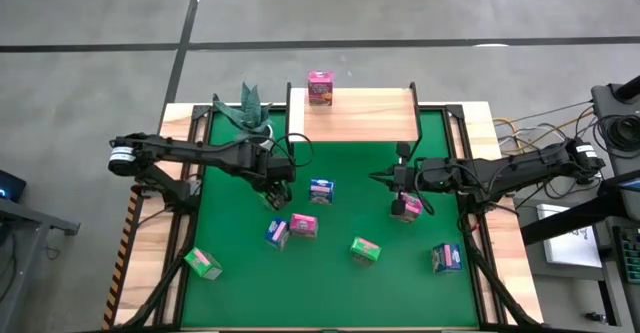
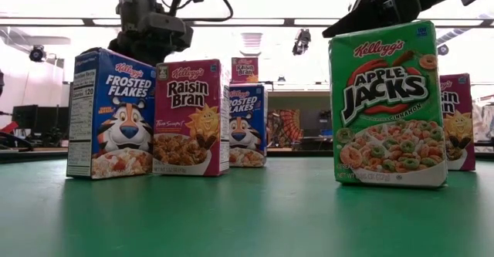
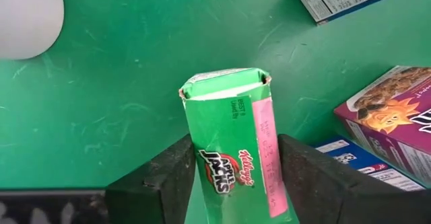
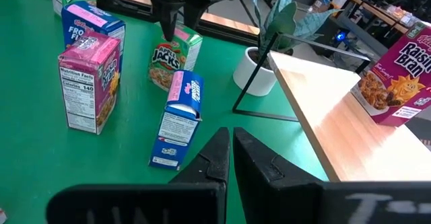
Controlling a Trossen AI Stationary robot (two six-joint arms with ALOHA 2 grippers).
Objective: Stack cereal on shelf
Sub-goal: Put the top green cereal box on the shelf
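My left gripper [image 1: 278,195] [image 3: 236,177] is closing on a green Apple Jacks carton [image 3: 225,136] [image 4: 174,57] left of the mat's middle. My right gripper [image 1: 398,180] [image 4: 231,140] is shut on nothing, just beyond a pink Raisin Bran carton [image 1: 405,208] that stands on the mat. The pale wooden shelf [image 1: 365,118] stands at the far edge, with one pink carton [image 1: 320,88] [image 4: 397,83] upright on its left end. Other cartons on the mat: blue [image 1: 321,190], blue [image 1: 277,233], pink [image 1: 303,225], green [image 1: 365,250], blue [image 1: 446,258], green [image 1: 203,264]. My left gripper has the green carton between its two fingers [image 3: 168,180], which sit on opposite faces, and its top end faces the wrist camera. The fingers come from above, pointing down. The carton is upright; whether its lower end touches the mat, I cannot tell.
A potted plant in a white pot [image 1: 248,113] [image 4: 259,69] stands beside the shelf's left post. A black frame rims the green mat [image 1: 250,293]. The low view shows cartons upright close to the near edge [image 2: 386,103] [image 2: 108,114] [image 2: 189,118].
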